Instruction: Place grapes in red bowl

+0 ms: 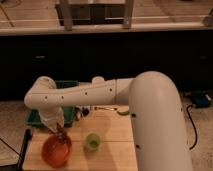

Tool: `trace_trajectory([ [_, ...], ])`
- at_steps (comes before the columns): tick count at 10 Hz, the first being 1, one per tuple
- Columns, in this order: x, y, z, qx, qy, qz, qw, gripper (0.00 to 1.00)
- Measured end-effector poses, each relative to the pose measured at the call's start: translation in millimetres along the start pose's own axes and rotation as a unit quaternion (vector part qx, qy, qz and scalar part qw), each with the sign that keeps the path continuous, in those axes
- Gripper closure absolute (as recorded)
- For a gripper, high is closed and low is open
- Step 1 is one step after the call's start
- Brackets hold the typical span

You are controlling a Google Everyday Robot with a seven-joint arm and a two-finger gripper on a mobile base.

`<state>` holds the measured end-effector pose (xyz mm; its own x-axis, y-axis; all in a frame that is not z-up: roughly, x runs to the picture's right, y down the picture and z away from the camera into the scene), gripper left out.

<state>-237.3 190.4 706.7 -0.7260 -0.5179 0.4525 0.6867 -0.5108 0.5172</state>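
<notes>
The red bowl (55, 151) sits on the wooden table (114, 146) at the front left. My gripper (60, 132) hangs from the white arm (85, 95) just above the bowl's far rim. A small dark lump shows at the gripper's tip over the bowl. I cannot tell whether it is the grapes. No grapes show clearly inside the bowl or elsewhere on the table.
A small green cup (92, 141) stands just right of the bowl. A dark green bin (69, 86) lies behind the arm at the table's back left. A small dark item (82, 114) lies near the bin. A black cable (192, 131) runs on the floor at right.
</notes>
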Motion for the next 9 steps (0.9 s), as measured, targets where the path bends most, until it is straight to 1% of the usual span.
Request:
trace_trajectory([
  [9, 2.8, 0.0, 0.4, -0.002, -0.001, -0.027, 0.9996, 1.00],
])
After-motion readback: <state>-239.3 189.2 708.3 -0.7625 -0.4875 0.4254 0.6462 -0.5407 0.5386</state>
